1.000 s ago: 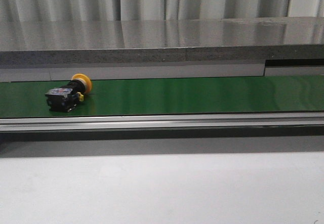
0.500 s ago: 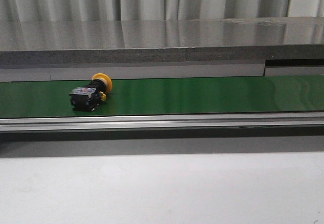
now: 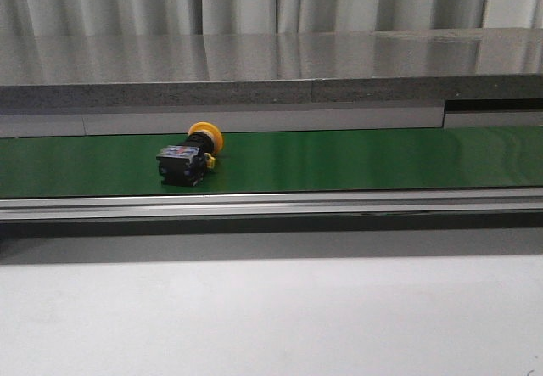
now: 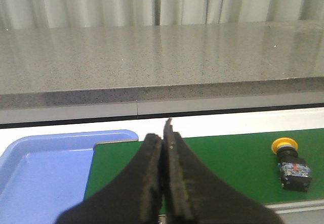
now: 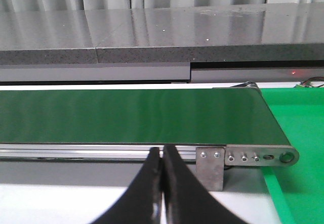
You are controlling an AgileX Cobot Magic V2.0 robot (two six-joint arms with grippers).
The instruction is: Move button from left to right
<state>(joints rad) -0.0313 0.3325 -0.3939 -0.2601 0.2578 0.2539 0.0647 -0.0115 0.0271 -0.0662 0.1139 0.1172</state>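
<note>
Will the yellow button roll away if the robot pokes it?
Probably not far. The button lies on its side on the green belt, and its black body looks blocky, so flat sides should stop rolling. The round yellow cap might make it swivel or rock a little. It looks like stiff, hard plastic, so it likely keeps its shape when squeezed.

green belt (image 3: 356, 159) — smooth, faintly glossy

Left end effector (image 4: 164, 148): black tapered fingers, rough textured inner faces. Right end effector (image 5: 162, 155): same black.
</note>
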